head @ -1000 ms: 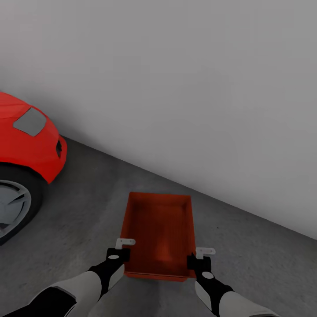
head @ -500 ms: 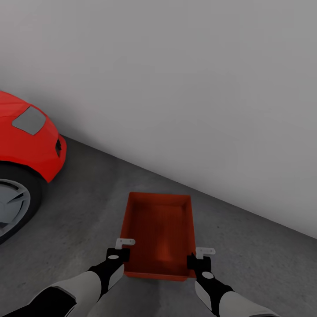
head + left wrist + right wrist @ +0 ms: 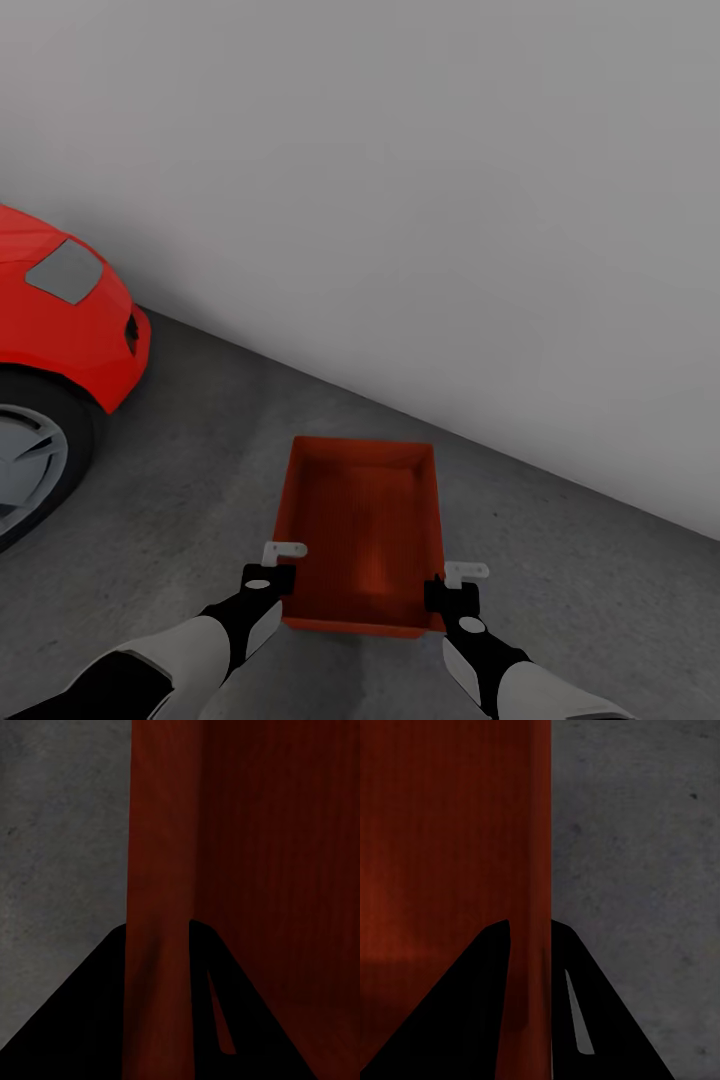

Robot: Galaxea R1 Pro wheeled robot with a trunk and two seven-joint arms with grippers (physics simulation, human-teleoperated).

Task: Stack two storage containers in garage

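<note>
Storage container, empty, held over the floor near the wall; left gripper and right gripper each pinch a side wall.

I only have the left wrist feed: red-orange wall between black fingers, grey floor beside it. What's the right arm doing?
Observer: The right gripper straddles the opposite side wall of the same lidless red-orange rectangular storage container, one finger on each side.
Operator: Where are we?
Observer: Head view shows the garage: a plain white wall ahead.
Operator: Anything nearby?
Observer: A red car, its front wheel visible, on the robot's left, well apart from the container.
Operator: Second container?
Observer: I can't see one on the dark grey concrete floor in these views.
</note>
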